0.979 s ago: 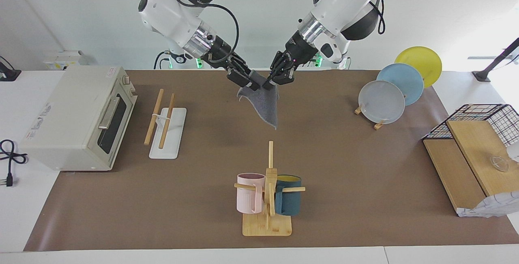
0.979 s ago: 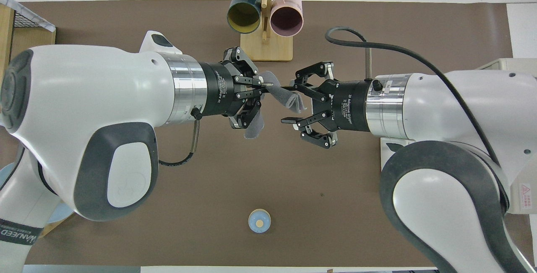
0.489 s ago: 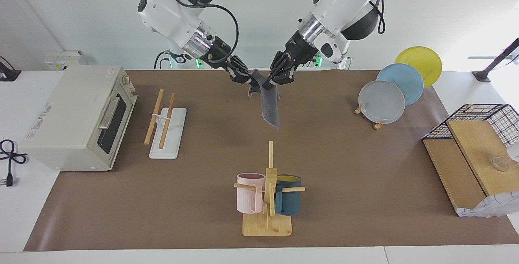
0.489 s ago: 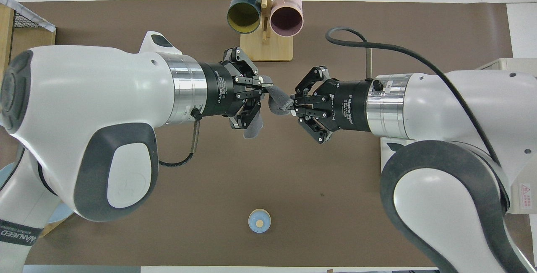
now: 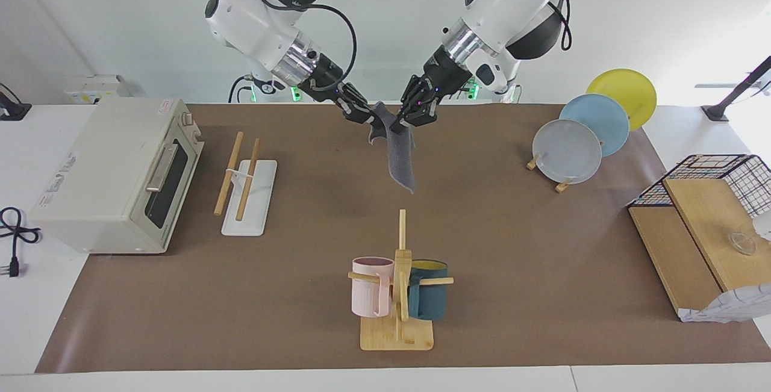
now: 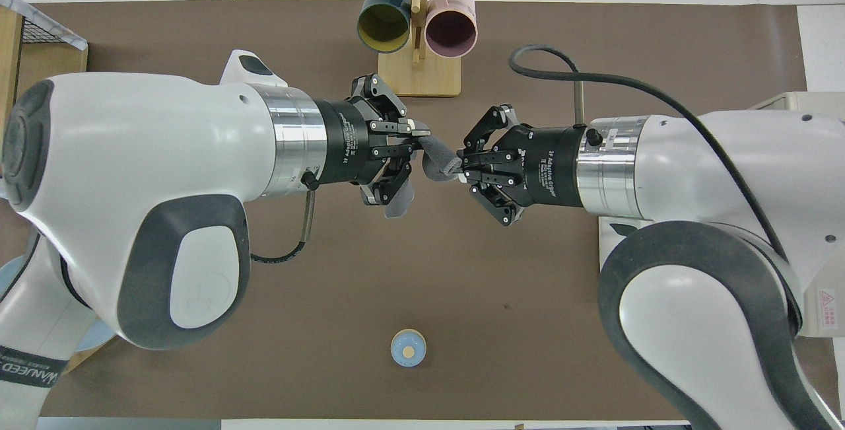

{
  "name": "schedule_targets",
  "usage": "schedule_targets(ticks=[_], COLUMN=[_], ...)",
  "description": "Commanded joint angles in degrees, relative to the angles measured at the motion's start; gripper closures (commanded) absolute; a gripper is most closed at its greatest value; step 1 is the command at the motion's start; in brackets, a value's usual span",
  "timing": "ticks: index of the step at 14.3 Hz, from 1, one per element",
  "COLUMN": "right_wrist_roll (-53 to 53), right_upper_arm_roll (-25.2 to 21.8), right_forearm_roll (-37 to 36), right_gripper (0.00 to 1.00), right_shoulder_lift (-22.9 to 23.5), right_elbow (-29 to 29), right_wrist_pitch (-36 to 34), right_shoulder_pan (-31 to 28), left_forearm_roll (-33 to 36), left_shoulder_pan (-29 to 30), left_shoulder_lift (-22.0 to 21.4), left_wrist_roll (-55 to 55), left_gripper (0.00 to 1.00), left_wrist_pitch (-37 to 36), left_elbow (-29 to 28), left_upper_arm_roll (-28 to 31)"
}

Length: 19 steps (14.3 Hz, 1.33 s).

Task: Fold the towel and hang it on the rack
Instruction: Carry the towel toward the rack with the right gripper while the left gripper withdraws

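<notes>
White arms, black fingers, black cable

1. This is a robotics lab set up to look like a kitchen.
2. Two white arms stand on mounts against a bare white wall, cables trailing from them; the right gripper and left gripper meet in the air over the middle of the table.
3. The table wears a plain brown mat rather than a worktop.
4. Kitchen props sit spaced out around the grippers: a toaster oven toward the right arm's end, a plate stand toward the left arm's end, a mug tree below them.
</notes>
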Motion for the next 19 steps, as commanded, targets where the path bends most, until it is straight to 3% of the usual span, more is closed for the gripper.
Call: schedule_targets(ticks=[1,3,6,11,13,16,19], right_wrist_roll=[-2.9,-6.7,-18.9,-43.8,-53.8,-59.5,-69.3], right_upper_arm_roll=[-0.1,-0.2,-0.1,-0.2,-0.1,-0.2,-0.2], right_forearm_roll=[0.7,-1.0,-15.0,-27.5,-33.7,-37.9,-46.1], right_gripper=[1.0,1.0,1.0,1.0,1.0,1.0,1.0], right_shoulder_lift=[-0.9,-0.9,-1.3,-3.5,-4.9,-5.3,-5.6], right_elbow=[-0.9,-0.9,-0.9,-5.3,-8.1,-9.0,-9.4], right_wrist_pitch=[-0.5,-2.2,-7.8,-11.1,-11.3,-11.5,-11.9], right_shoulder_pan=[-0.2,-0.2,-0.2,-2.5,-3.4,-4.4,-5.3], left_forearm_roll=[-1.4,-1.4,-1.4,-1.4,-1.4,-1.4,-1.5], left_shoulder_pan=[-0.5,-0.5,-0.4,1.2,3.0,6.4,11.6], left_shoulder_lift=[-2.0,-2.0,-2.1,-3.8,-5.2,-8.2,-8.5], left_wrist_roll=[-0.2,-0.2,0.0,3.2,9.0,22.1,38.0], left_gripper=[0.0,0.0,0.0,0.0,0.0,0.0,0.0], left_wrist_pitch=[1.1,1.0,1.0,1.7,1.0,0.4,-5.3], left_elbow=[-1.9,-2.0,-2.3,-6.0,-8.6,-14.1,-14.8], left_upper_arm_roll=[0.5,0.5,0.5,1.1,1.2,1.2,1.3])
